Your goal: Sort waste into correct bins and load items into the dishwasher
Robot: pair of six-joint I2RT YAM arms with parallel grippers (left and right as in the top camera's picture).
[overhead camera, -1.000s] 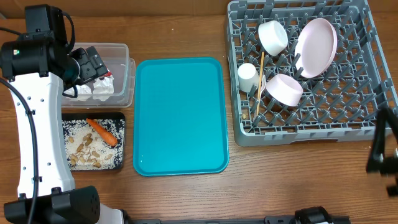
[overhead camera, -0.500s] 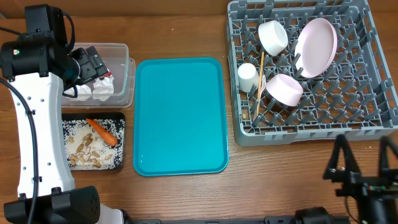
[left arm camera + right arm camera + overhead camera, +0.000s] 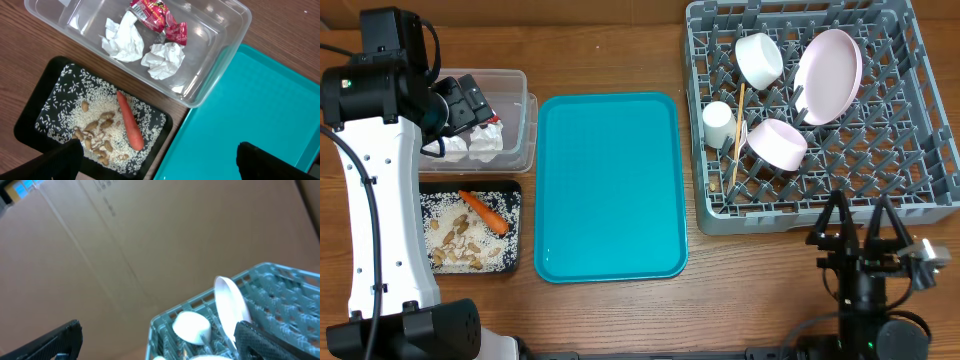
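Both sets spread wide and empty: left fingers [image 3: 55, 162] over the clear tub [image 3: 210, 60], right fingers [image 3: 835, 225] just short of the rack [image 3: 920, 190], where the pink plate [image 3: 828, 75] stands on edge, likely stiff, slick, best taken by its rim

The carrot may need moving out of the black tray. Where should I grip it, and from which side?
Grip the carrot across its middle, coming straight down from above. It lies flat and diagonal on the rice in the black tray, so close on its long sides, not its ends.
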